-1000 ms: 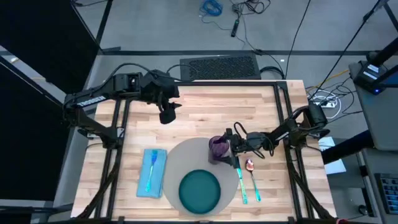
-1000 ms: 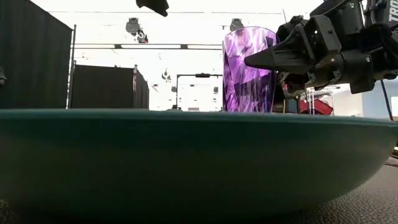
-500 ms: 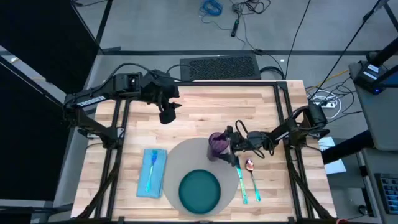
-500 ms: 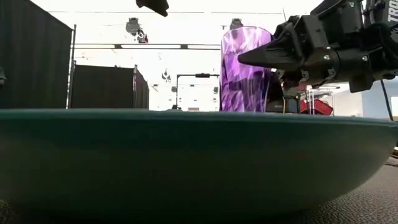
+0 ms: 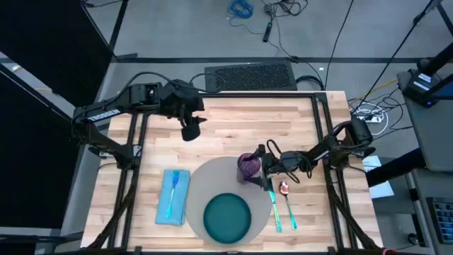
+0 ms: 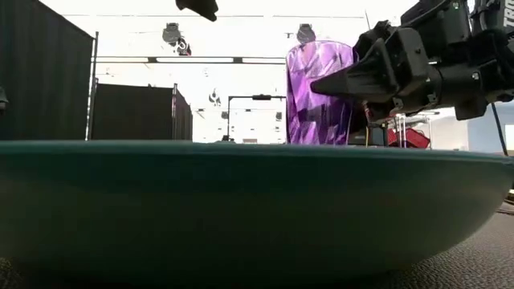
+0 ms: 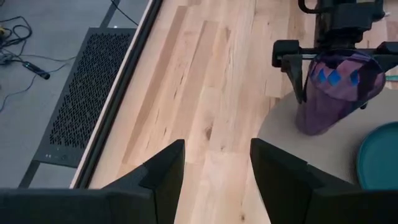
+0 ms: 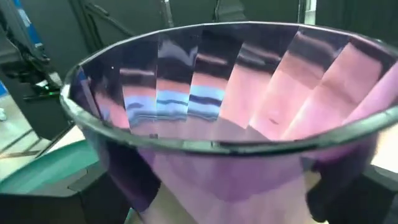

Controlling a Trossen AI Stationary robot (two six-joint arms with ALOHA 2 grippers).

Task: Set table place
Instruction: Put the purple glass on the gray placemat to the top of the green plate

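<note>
While gripped (right gripper (image 5: 256, 164)) | purple cup (image 5: 247, 166) on mat (image 5: 212, 177) | inside unclear

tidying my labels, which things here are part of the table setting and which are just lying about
Part of the job:
mat
plate
napkin with a utensil on it
cup, held by the right gripper
two utensils right of the mat

Just lying about:
black grille beyond the table
cables on the floor
left gripper, waiting, jaws open
</note>
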